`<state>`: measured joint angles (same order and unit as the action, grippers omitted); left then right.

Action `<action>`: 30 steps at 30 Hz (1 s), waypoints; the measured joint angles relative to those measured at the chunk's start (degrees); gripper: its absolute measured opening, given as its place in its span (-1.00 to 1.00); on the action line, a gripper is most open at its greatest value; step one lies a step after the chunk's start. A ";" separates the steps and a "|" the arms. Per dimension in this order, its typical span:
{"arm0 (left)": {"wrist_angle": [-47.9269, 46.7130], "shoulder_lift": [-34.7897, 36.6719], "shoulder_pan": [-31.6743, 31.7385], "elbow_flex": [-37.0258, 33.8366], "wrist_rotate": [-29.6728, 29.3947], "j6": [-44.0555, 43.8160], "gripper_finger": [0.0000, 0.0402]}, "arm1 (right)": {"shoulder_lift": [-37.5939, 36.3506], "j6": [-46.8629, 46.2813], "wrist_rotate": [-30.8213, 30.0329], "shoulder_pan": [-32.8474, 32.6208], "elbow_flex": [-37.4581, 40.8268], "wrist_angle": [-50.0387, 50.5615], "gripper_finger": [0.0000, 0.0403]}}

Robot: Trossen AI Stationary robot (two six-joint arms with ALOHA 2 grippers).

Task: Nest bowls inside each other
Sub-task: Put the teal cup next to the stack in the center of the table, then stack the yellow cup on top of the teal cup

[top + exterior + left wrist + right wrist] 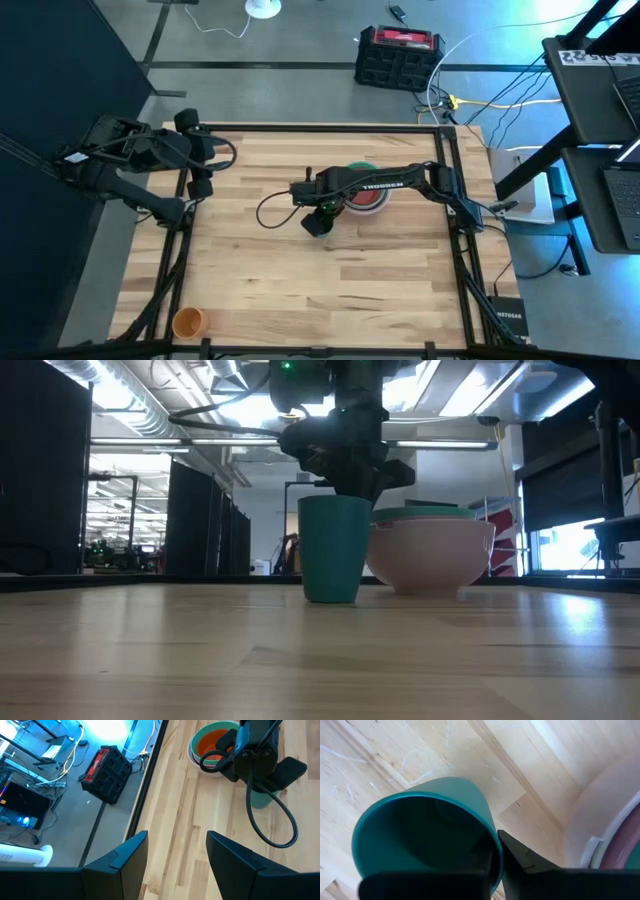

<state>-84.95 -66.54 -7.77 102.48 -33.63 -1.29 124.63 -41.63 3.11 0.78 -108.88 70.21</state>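
Cup: teal cup [333, 548] upright on table [330, 275], just beside nested bowls [432, 550].
Right gripper [495, 865]: jaws narrow, astride cup rim.
Left gripper [175, 855]: jaws half open, at table edge.

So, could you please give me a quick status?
Right gripper on teal cup rim, beside nested bowls. Left gripper open, waiting at table edge.

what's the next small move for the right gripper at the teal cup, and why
Probably finish opening and lift straight up. The right gripper straddles the rim of the teal plastic cup, which stands upright on the wooden table beside the stacked pink plastic bowls, so it seems already set down.
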 joint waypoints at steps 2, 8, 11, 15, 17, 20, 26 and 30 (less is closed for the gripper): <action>-0.01 0.00 0.00 0.00 0.00 -0.05 -0.08 | 0.00 0.03 0.00 0.00 0.00 -0.07 -0.82; -0.04 0.00 0.00 0.00 0.00 -0.18 -0.08 | 0.01 0.11 0.00 0.00 0.00 -0.26 -0.73; -0.04 0.00 0.00 0.00 -0.01 -0.21 -0.08 | 0.01 0.11 0.00 0.00 0.00 -0.26 -0.67; -0.04 0.00 0.00 0.00 0.00 -0.23 -0.08 | 0.01 0.14 -0.22 0.00 0.00 -0.29 -0.63; -0.04 0.00 0.00 0.00 0.00 -0.39 -0.08 | 0.01 0.13 -0.56 -0.04 0.00 -0.72 -0.63; -0.13 0.02 0.00 -0.01 -0.01 -0.43 -0.08 | 0.01 0.12 -0.68 -0.33 -1.22 -0.75 -0.63; -0.66 0.40 -0.17 -1.40 1.37 -1.88 -0.08 | -0.10 0.81 -3.60 -1.02 -8.63 3.49 -0.63; -1.03 0.68 -0.29 -2.35 2.30 -2.87 -0.08 | -0.18 1.27 -5.55 -1.48 -13.58 6.33 -0.63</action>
<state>-85.98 -65.86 -8.06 100.13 -31.33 -4.16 124.45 -40.37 -2.43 -0.70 -122.46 76.54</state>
